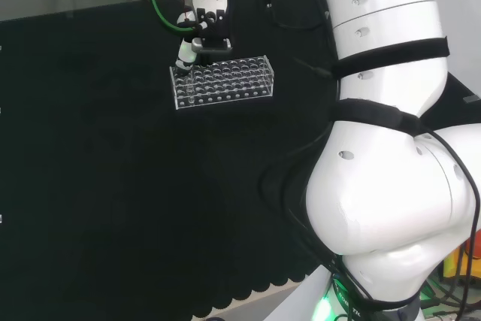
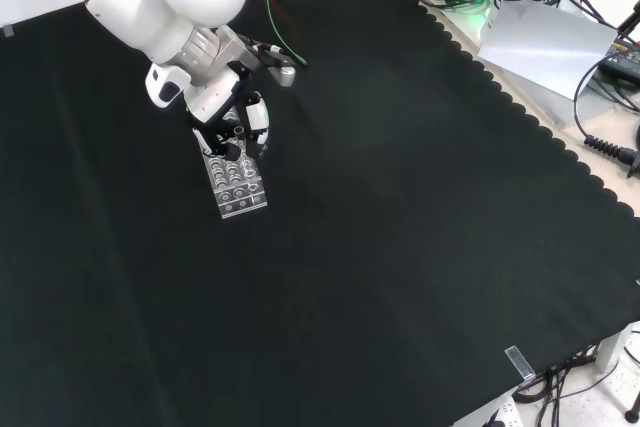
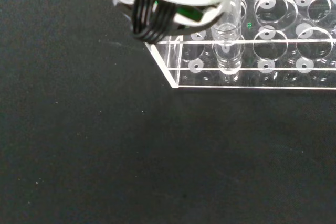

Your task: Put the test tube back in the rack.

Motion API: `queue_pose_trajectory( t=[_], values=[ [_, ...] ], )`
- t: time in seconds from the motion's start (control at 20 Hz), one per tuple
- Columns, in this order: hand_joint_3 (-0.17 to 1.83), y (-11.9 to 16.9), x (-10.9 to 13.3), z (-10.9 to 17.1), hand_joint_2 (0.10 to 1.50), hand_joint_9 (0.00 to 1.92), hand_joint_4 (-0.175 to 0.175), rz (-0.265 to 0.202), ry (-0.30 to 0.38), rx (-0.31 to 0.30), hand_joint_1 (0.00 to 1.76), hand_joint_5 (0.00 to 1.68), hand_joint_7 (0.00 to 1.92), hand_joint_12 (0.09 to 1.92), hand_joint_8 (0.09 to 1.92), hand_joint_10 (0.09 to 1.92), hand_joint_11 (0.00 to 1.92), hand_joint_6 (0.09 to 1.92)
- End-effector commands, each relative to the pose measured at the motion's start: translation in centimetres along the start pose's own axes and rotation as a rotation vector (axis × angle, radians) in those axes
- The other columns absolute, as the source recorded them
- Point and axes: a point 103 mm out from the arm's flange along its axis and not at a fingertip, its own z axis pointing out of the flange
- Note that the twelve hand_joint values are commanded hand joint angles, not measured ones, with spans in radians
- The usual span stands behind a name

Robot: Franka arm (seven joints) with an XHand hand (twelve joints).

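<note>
Robot hand [image 1: 201, 31] over the left end of the clear rack [image 1: 222, 82] in the head view, fingers curled downward; whether they grip anything, cannot tell. Wrist view: test tube [image 3: 229, 45] upright, long axis vertical, standing in a hole near the rack's corner. Rack on black-clothed tabletop [image 2: 400, 197].

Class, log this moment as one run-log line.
stage: inserting | hand: above rack's left end, head view | test tube: upright in an end-row hole | release: not confirmed
</note>
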Motion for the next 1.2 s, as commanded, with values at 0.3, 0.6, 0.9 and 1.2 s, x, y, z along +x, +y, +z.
queue_pose_trajectory(
  t=[0.3,0.6,0.9,1.2],
  values=[
    [0.71,-0.6,0.0,0.1,0.60,1.12,-0.138,-0.036,0.073,0.061,1.11,0.78,1.02,1.24,0.77,0.71,0.78,0.71],
    [0.71,-1.6,-0.3,-0.7,0.57,0.79,-0.107,-0.010,0.077,0.030,1.02,0.43,0.66,1.37,0.92,0.86,0.57,0.73],
    [0.71,-3.7,-0.7,-3.1,0.57,0.77,-0.109,-0.023,0.059,-0.015,1.02,0.43,0.66,1.37,0.92,0.86,0.56,0.72],
    [0.70,-6.5,-0.7,-6.6,0.57,0.76,-0.110,-0.020,0.027,-0.059,1.02,0.42,0.66,1.37,0.91,0.86,0.56,0.71]
  ],
)
